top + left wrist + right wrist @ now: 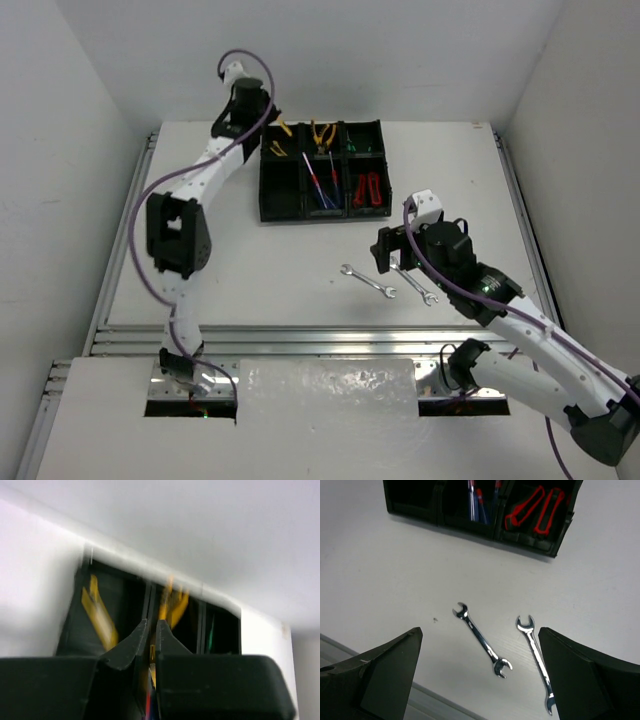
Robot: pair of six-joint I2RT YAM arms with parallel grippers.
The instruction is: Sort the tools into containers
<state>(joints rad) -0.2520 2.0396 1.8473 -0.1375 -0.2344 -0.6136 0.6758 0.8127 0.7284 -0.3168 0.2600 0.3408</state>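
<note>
The black six-compartment tray (300, 216) stands at the table's far middle. It holds yellow pliers (279, 140), orange pliers (322, 133), tiny green screwdrivers (360, 143), blue and red screwdrivers (322, 185) and red cutters (368, 188). Two silver wrenches (367, 281) (415, 284) lie on the table in front of it. My left gripper (252, 112) hovers above the tray's far-left corner, shut on a yellow tool. My right gripper (393, 252) hangs open above the wrenches; in the right wrist view it (480, 630) has the left wrench (482, 640) and the right wrench (536, 652) between its fingers.
White walls close in the table on the left, back and right. A metal rail (300, 340) runs along the near edge, also seen in the right wrist view (420, 705). The tray's front-left compartment (280, 190) looks bare.
</note>
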